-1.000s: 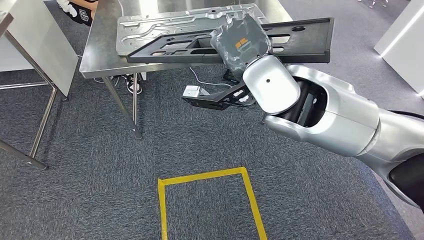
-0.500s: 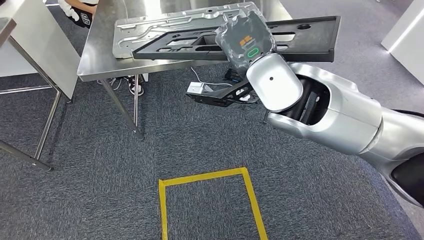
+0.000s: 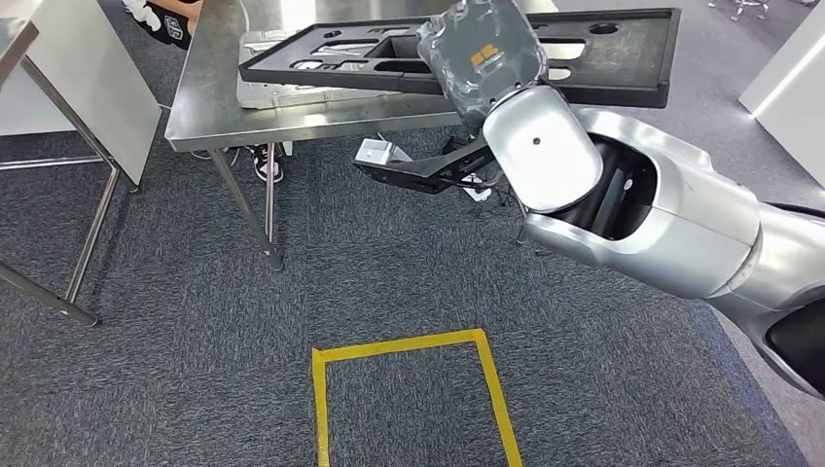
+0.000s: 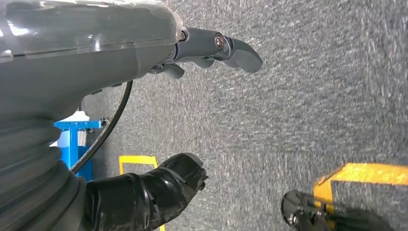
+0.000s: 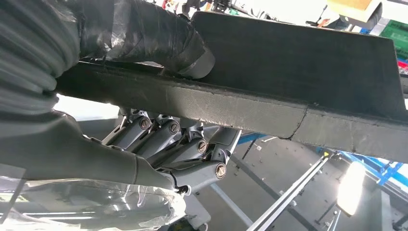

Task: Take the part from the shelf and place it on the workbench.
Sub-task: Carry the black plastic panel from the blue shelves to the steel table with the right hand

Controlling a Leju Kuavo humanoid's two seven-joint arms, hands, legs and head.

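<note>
The long black tray [image 3: 584, 53] hangs level above the steel surface [image 3: 209, 107], its long axis running across the surface from side to side, most of its length over the metal and its right end jutting past the right-hand edge. Whether its underside already touches anything I cannot tell from here. Beneath its left half lies a pale metal plate [image 3: 292, 92], flat on the surface, so the tray would come down partly on that plate and not on bare steel.

The right hand [image 3: 482, 63] holds the tray at its near long edge, roughly mid-length. In the right wrist view the thumb [image 5: 159, 38] lies under the tray and the fingers [image 5: 183, 144] lie over its top, clamped on the edge. That puts the thumb between tray and surface, so lowering it looks to need the thumb slid out toward the near side.

The left hand [image 4: 144, 197] hangs over the carpet, fingers [image 4: 226, 45] apart, holding nothing, well away from the tray.
</note>
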